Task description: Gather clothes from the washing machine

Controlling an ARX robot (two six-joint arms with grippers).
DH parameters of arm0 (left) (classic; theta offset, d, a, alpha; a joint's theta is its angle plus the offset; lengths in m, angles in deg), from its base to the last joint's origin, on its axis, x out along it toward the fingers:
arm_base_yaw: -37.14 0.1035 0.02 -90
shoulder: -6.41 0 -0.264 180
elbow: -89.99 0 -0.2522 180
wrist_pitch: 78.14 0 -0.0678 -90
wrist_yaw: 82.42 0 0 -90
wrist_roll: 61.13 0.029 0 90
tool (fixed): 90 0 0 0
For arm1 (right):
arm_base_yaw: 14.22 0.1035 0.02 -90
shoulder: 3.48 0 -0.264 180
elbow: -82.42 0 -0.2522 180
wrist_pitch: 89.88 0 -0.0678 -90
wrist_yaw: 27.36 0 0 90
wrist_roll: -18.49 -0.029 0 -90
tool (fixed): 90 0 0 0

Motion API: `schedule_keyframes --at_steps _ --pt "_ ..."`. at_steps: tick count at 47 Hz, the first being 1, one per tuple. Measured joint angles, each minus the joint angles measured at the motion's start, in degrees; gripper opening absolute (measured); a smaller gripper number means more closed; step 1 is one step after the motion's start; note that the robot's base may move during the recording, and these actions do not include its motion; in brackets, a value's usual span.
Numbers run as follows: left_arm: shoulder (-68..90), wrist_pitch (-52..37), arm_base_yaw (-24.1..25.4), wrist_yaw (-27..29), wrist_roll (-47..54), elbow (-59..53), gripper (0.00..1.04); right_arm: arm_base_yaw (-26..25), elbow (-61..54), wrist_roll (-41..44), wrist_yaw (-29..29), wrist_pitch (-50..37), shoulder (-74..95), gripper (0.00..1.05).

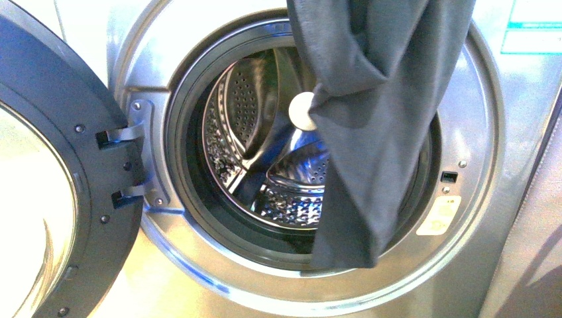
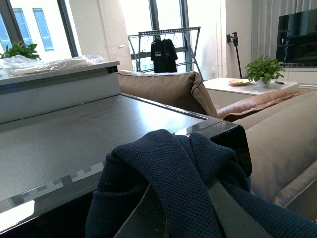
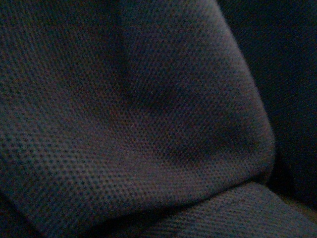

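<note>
- The clothes (image 1: 378,132) hang in front of the washing machine (image 1: 477,199), over the right side of its round hole.
- Its door (image 1: 66,165) is wide open.
- Cloth is heaped over the left gripper (image 2: 185,215), above the machine's top; clamped or not, I can't tell.
- The right gripper is hidden; its camera shows only cloth.

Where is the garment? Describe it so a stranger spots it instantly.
Find the grey washing machine with its porthole door swung open to the left. Across the right side of its round drum opening hangs a limp charcoal garment. It is the only soft, matte thing against all that shiny metal.
</note>
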Motion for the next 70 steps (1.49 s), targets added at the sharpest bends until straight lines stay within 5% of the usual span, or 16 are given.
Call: schedule_keyframes --at_steps 5,18,27,36,52,63,70 --pt "0.0 0.0 0.0 0.0 0.1 0.0 0.33 -1.6 -0.2 0.2 -2.4 0.8 -2.6 0.49" --pt "-0.2 0.0 0.0 -0.1 0.1 0.0 0.72 -8.8 0.3 -1.5 -3.5 4.9 -7.5 0.1" --pt "-0.3 0.0 0.0 -0.1 0.2 0.0 1.0 -15.1 1.2 -4.7 -0.3 8.2 -11.6 0.06" --pt "-0.3 0.0 0.0 -0.2 0.2 0.0 0.98 -23.3 4.9 -8.6 4.9 11.1 -16.2 0.06" --pt "-0.3 0.0 0.0 -0.2 0.2 0.0 0.98 -47.8 21.1 -20.3 16.0 13.2 -16.4 0.06" --pt "-0.3 0.0 0.0 -0.2 0.2 0.0 0.98 -68.4 34.5 -30.3 18.2 10.2 -11.6 0.06" --pt "-0.3 0.0 0.0 -0.2 0.2 0.0 0.98 -75.5 35.7 -31.8 22.1 11.6 -11.1 0.06"
